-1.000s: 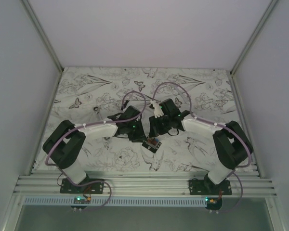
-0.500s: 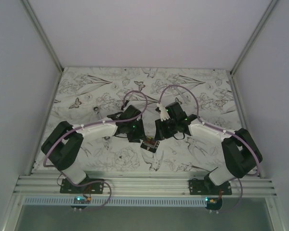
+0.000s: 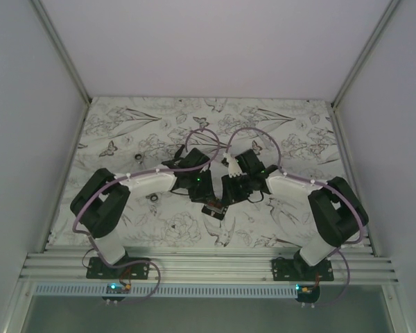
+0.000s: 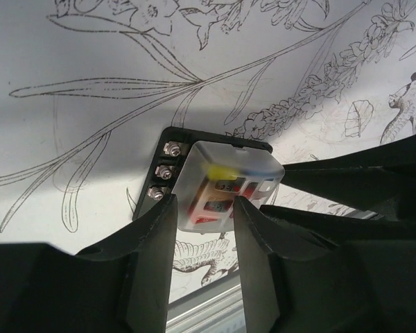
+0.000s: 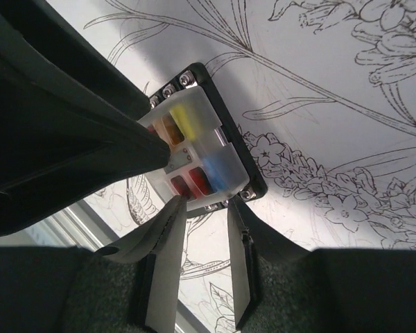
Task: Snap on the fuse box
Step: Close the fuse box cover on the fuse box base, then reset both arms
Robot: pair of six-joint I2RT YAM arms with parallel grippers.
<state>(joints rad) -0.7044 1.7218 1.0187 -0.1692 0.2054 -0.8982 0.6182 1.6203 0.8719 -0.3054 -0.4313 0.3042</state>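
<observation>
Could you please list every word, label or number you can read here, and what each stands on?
No text can be read in any view.
On the fuse box, any marks on the coloured fuses are blurred under the frosted cover.
The tablecloth bears only drawn flowers, birds and butterflies.

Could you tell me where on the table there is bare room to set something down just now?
The far strip of the table along the back wall is bare, as is the near patch between the two arm bases. The middle is crowded: the left hand and right hand meet over the fuse box.
</observation>
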